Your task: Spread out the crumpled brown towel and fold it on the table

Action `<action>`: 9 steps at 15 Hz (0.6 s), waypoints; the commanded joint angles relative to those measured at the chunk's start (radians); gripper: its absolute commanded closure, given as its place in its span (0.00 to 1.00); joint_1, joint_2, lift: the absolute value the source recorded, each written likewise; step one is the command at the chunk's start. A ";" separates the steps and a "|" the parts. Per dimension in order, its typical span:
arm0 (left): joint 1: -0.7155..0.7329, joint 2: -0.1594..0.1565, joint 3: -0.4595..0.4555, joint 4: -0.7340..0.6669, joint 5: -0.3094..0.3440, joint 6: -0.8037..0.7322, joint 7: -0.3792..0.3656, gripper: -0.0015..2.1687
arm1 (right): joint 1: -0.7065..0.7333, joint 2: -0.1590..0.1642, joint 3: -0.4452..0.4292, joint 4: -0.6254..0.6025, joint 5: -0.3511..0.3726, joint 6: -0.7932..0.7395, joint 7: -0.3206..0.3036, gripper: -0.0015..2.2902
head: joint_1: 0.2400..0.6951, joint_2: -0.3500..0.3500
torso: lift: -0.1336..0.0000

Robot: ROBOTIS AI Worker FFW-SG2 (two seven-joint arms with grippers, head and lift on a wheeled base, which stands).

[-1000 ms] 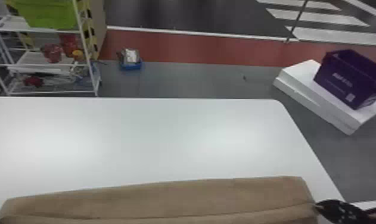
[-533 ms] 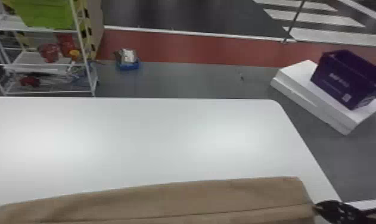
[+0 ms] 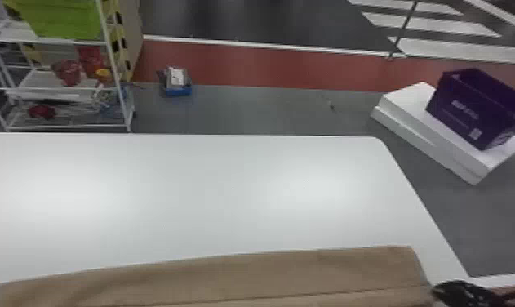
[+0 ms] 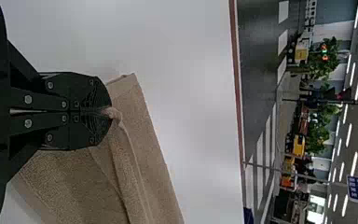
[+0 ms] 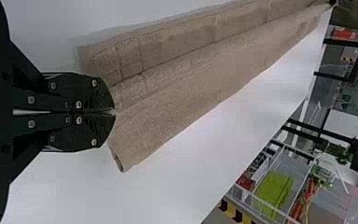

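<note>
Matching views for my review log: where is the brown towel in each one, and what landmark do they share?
Head view: brown towel, a long band along the bottom edge.
Left wrist view: brown towel, one end pinched in the left gripper.
Right wrist view: brown towel, its other end in the right gripper, the rest stretching away.
Shared landmark: the white table.

The long brown cloth towel (image 3: 227,277) looks matt and rough (almost nubbly); the flat white tabletop (image 3: 227,196) is smooth, with a soft sheen.
</note>
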 commanded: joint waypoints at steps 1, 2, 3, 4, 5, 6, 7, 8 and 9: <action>0.001 -0.001 0.010 -0.007 0.025 0.001 0.000 0.58 | -0.001 -0.002 -0.006 -0.004 -0.002 0.031 0.003 0.72 | 1.00 0.25 | 0.07; -0.001 -0.008 0.026 -0.010 0.042 0.001 -0.003 0.42 | -0.001 0.000 -0.015 -0.013 -0.013 0.062 0.003 0.68 | 1.00 0.25 | 0.07; -0.001 -0.008 0.041 -0.013 0.055 -0.002 -0.004 0.30 | 0.006 0.001 -0.035 -0.016 -0.041 0.071 0.003 0.65 | 1.00 0.24 | 0.07; -0.001 -0.009 0.058 -0.013 0.074 -0.009 -0.006 0.29 | 0.022 0.000 -0.046 -0.024 -0.058 0.074 0.003 0.65 | 1.00 0.24 | 0.07; -0.001 -0.012 0.075 -0.013 0.094 -0.015 -0.012 0.29 | 0.029 0.000 -0.056 -0.027 -0.061 0.074 0.003 0.62 | 1.00 0.24 | 0.07; -0.001 -0.012 0.091 -0.013 0.119 -0.015 -0.021 0.29 | 0.048 0.001 -0.066 -0.041 -0.070 0.080 0.003 0.61 | 1.00 0.24 | 0.07; -0.001 -0.014 0.105 -0.012 0.130 -0.015 -0.024 0.29 | 0.063 0.006 -0.076 -0.056 -0.079 0.080 0.003 0.61 | 1.00 0.24 | 0.07; -0.002 -0.015 0.110 -0.010 0.130 -0.015 -0.021 0.29 | 0.077 0.006 -0.085 -0.064 -0.107 0.083 0.003 0.48 | 1.00 0.24 | 0.07; -0.002 -0.014 0.110 -0.004 0.131 -0.021 -0.015 0.29 | 0.085 0.011 -0.092 -0.071 -0.127 0.089 0.003 0.33 | 1.00 0.25 | 0.07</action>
